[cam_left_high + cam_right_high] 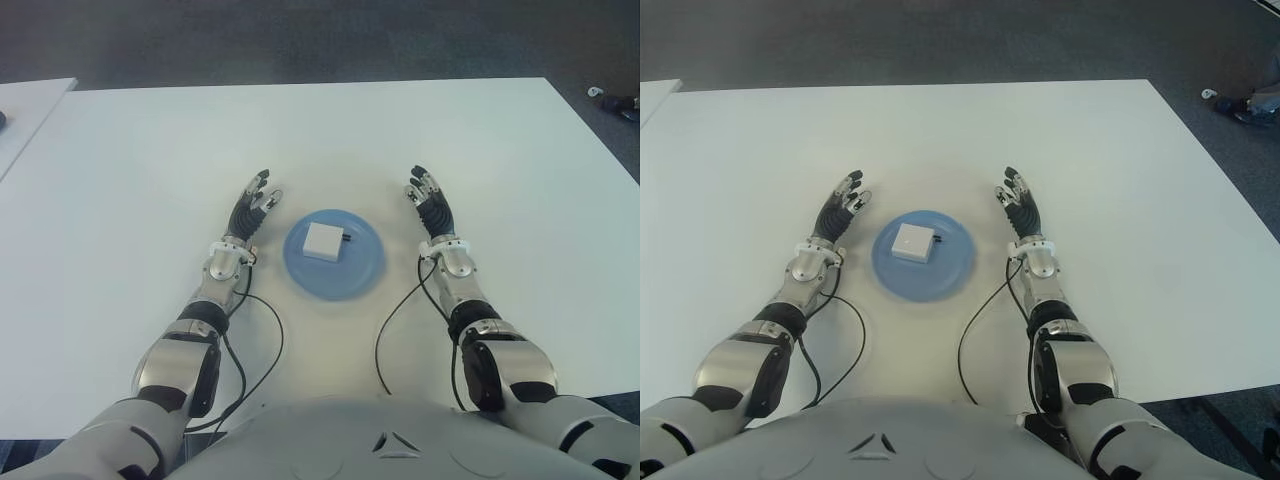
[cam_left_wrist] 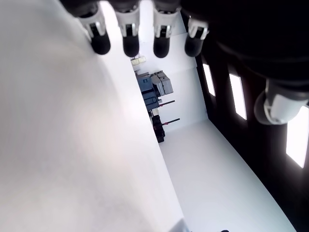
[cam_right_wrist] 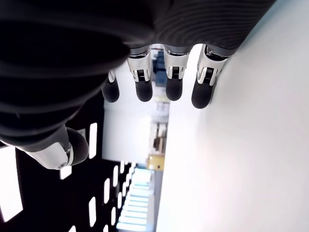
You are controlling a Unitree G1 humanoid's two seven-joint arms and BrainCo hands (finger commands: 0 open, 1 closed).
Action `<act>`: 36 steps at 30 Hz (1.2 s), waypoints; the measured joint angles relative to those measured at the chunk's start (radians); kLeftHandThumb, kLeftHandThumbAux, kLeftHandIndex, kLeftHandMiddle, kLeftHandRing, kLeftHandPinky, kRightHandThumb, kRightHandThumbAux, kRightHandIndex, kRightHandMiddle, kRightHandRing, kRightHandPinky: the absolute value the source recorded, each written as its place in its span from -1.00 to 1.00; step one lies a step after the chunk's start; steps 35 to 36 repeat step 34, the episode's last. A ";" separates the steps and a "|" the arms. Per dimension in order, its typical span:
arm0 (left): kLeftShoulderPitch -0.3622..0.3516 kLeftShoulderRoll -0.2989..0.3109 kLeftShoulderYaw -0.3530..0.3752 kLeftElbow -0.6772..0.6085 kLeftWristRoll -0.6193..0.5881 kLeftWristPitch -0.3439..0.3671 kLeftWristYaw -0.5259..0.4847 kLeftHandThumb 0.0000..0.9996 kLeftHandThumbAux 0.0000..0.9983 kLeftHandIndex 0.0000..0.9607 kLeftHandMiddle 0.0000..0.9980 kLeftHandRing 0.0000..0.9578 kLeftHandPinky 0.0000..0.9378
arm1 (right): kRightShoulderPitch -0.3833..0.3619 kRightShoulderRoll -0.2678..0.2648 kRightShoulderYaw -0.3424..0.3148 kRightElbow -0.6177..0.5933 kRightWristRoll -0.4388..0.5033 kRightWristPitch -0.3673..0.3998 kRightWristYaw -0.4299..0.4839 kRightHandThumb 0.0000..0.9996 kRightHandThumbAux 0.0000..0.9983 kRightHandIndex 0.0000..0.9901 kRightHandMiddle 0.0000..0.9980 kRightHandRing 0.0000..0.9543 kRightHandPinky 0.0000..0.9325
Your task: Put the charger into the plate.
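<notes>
With the charger [image 1: 323, 241] already lying in the plate [image 1: 300, 270], I keep my left hand [image 1: 251, 209] and right hand [image 1: 428, 203] spread, empty, clear of it.

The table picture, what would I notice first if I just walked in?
Probably the round blue plate in the middle of the white table, with a small white charger lying on it. Next, the two robot hands, one on each side of the plate: the left hand and the right hand, both with fingers stretched out and holding nothing.
</notes>
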 measured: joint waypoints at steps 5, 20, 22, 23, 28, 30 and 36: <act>0.000 -0.001 0.003 -0.002 -0.002 0.005 0.000 -0.63 -0.24 -1.00 -1.00 -1.00 -1.00 | 0.006 -0.008 -0.002 -0.008 0.001 0.000 0.000 -1.00 -0.04 -1.00 -0.87 -0.87 -0.83; 0.000 0.002 0.023 -0.003 -0.027 0.007 -0.005 -0.64 -0.12 -1.00 -1.00 -1.00 -0.98 | 0.039 -0.012 -0.004 -0.053 0.007 0.006 -0.015 -1.00 -0.03 -1.00 -0.84 -0.83 -0.78; 0.000 0.002 0.029 -0.006 -0.039 0.009 -0.014 -0.65 -0.10 -1.00 -1.00 -1.00 -0.99 | 0.039 -0.012 -0.005 -0.054 0.009 0.008 -0.013 -1.00 -0.03 -1.00 -0.83 -0.82 -0.77; 0.000 0.002 0.032 -0.008 -0.043 0.012 -0.018 -0.65 -0.10 -1.00 -1.00 -1.00 -0.99 | 0.039 -0.012 -0.004 -0.055 0.009 0.009 -0.013 -1.00 -0.03 -1.00 -0.83 -0.82 -0.77; 0.003 0.002 0.053 -0.020 -0.066 0.026 -0.031 -0.66 -0.06 -1.00 -1.00 -1.00 -1.00 | 0.039 -0.011 -0.003 -0.057 0.010 0.017 -0.007 -1.00 -0.02 -1.00 -0.81 -0.80 -0.77; 0.007 0.003 0.059 -0.030 -0.073 0.034 -0.033 -0.67 -0.03 -1.00 -1.00 -1.00 -1.00 | 0.039 -0.011 -0.002 -0.056 0.010 0.017 -0.005 -1.00 -0.01 -0.99 -0.81 -0.80 -0.76; 0.031 0.004 0.073 -0.083 -0.090 0.065 -0.035 -0.69 0.01 -1.00 -1.00 -1.00 -0.99 | 0.036 -0.009 0.003 -0.056 0.009 0.018 0.004 -1.00 -0.01 -0.99 -0.80 -0.79 -0.77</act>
